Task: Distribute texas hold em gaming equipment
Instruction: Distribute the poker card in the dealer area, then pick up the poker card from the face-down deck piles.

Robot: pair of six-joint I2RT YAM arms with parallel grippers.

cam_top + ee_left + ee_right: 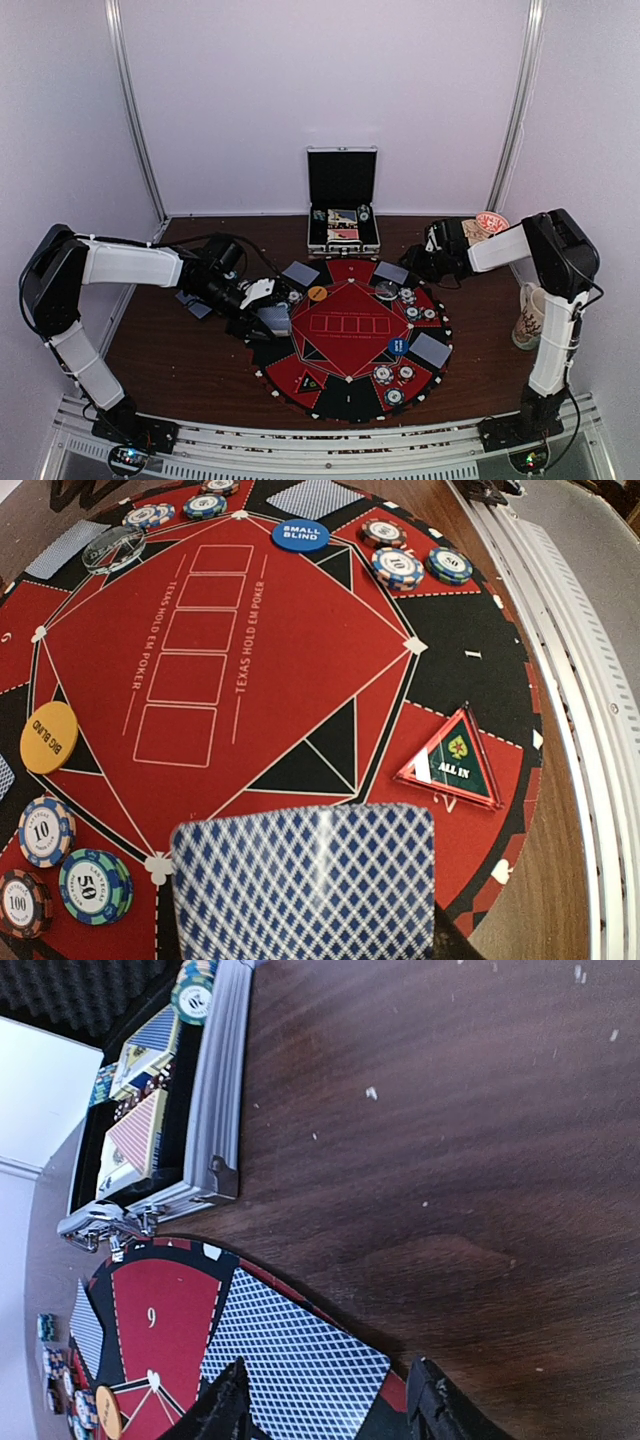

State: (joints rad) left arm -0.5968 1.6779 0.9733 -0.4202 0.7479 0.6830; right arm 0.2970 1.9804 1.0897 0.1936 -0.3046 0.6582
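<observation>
Left pincer (266, 306) is clenched on a deck of blue-backed cards (305, 880), held flat over the left rim of the round mat (350, 335). Chips (95, 885) marked 10, 50 and 100 sit on the mat beside it. The orange big-blind disc (48, 737) is far-left on the mat, the blue small-blind disc (300, 534) is on the right side, and the ALL IN triangle (455, 760) is near-left. Right pincer (330, 1368) is released, fingers straddling a card (300, 1345) lying at the mat's far-right rim; can't tell if they touch. The open case (342, 215) sits on the bench (180, 350) just beyond the mat.
</observation>
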